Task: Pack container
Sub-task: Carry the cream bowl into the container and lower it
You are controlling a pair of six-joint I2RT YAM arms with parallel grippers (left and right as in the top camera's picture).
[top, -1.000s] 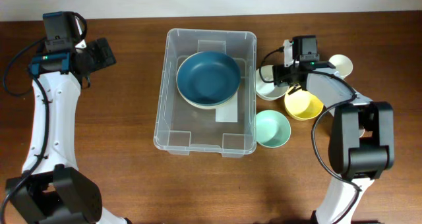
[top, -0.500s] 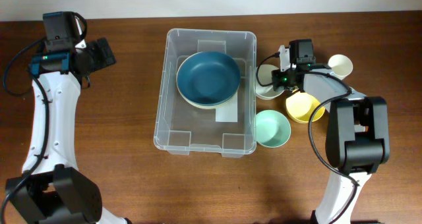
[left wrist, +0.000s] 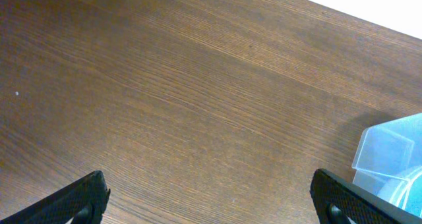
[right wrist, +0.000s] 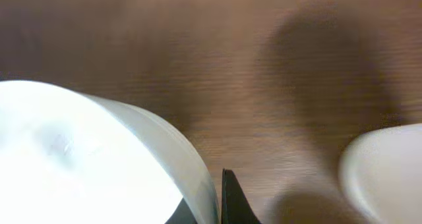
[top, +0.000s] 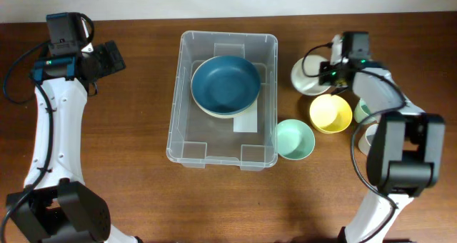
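Container (top: 184, 139) sits mid tabletop (top: 121, 164), upright, open top, long axis front-to-back. Inside, at the far end, a dark blue bowl (top: 226, 84) is nested on a pale bowl (top: 211, 111) w/ only a sliver of rim showing. Near half of the bin floor is bare bar the white label (top: 246, 121).

R hand (top: 327, 74) is clenched on the right-side rim of the white bowl (top: 307, 77), beside the container's far-right corner, w/ a thin strip of wood between bowl edge and bin wall. Yellow bowl (top: 330, 113) is just nearer. Mint bowl (top: 295, 139) is tight against the container's right wall; touching or not, can't tell.

L hand (top: 113, 58) is released, fingers wide, over bare wood well left of the container, w/ a broad open strip between it and the left wall.
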